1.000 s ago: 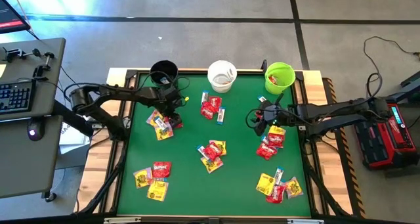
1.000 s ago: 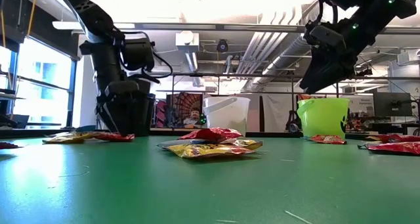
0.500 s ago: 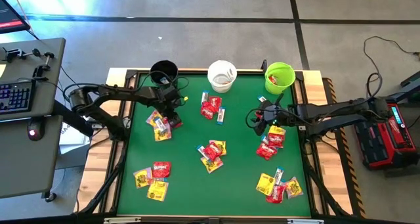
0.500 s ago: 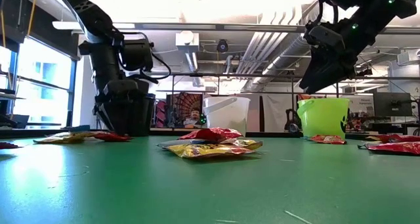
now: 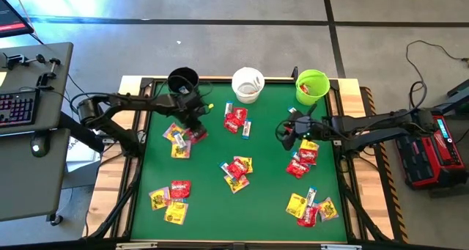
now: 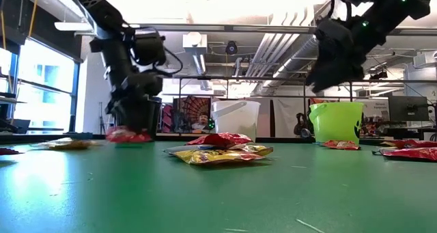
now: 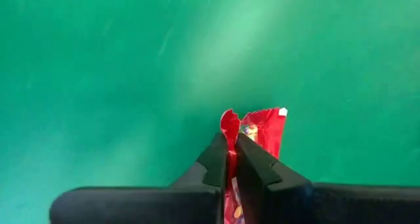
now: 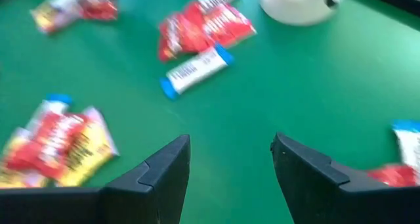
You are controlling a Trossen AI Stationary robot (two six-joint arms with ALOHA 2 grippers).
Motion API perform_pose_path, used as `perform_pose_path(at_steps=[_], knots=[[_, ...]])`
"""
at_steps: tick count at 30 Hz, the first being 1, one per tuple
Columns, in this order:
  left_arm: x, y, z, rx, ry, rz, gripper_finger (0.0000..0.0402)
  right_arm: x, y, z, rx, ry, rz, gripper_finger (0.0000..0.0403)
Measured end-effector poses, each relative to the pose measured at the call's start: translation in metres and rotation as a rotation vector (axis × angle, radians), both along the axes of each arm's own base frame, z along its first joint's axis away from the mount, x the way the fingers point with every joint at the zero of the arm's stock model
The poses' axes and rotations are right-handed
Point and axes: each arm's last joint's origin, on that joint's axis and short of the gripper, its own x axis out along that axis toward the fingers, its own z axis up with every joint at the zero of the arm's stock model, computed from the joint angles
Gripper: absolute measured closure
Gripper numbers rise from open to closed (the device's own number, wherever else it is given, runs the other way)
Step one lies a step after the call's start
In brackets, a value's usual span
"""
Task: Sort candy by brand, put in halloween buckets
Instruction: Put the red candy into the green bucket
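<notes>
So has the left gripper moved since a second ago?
Yes. The left gripper, shut on a red candy, has lifted off the table and shifted slightly toward the black bucket.

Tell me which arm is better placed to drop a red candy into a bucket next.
Left. The left gripper is already shut on a red candy beside the black bucket. The right gripper is open and holds nothing.

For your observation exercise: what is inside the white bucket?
The high view shows something reddish in the white bucket, apparently candy. Its wall hides whatever lies deeper, so kind and count stay unclear.
</notes>
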Motion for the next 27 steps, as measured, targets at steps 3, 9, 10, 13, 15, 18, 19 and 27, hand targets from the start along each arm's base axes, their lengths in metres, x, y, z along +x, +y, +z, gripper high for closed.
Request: perform_pose_path(at_steps=[3, 9, 10, 13, 15, 18, 19, 27], knots=[[0.009, 0.004, 0.011, -0.006, -0.062, 0.016, 0.0395, 0.006, 0.001, 0.007, 0.019, -0.100, 0.019, 0.0201], [0.034, 0.006, 0.039, -0.001, -0.245, 0.036, 0.0395, 0.019, 0.003, 0.025, 0.129, -0.357, 0.052, 0.0201], [0.040, 0.005, 0.045, -0.006, -0.295, 0.032, 0.0395, 0.020, 0.003, 0.028, 0.139, -0.392, 0.050, 0.0201], [0.057, 0.000, 0.062, 0.027, -0.429, 0.018, 0.0396, 0.023, 0.003, 0.034, 0.181, -0.475, 0.028, 0.0201], [0.067, -0.006, 0.075, 0.053, -0.517, -0.006, 0.0396, 0.023, 0.003, 0.036, 0.203, -0.502, 0.009, 0.0201], [0.080, -0.015, 0.091, 0.093, -0.624, -0.007, 0.0396, 0.023, 0.003, 0.036, 0.236, -0.516, -0.015, 0.0201], [0.084, -0.017, 0.096, 0.113, -0.649, -0.001, 0.0396, 0.024, 0.003, 0.037, 0.244, -0.527, -0.019, 0.0201], [0.102, -0.032, 0.134, 0.200, -0.807, 0.001, 0.0396, 0.044, 0.003, 0.053, 0.225, -0.579, 0.001, 0.0200]])
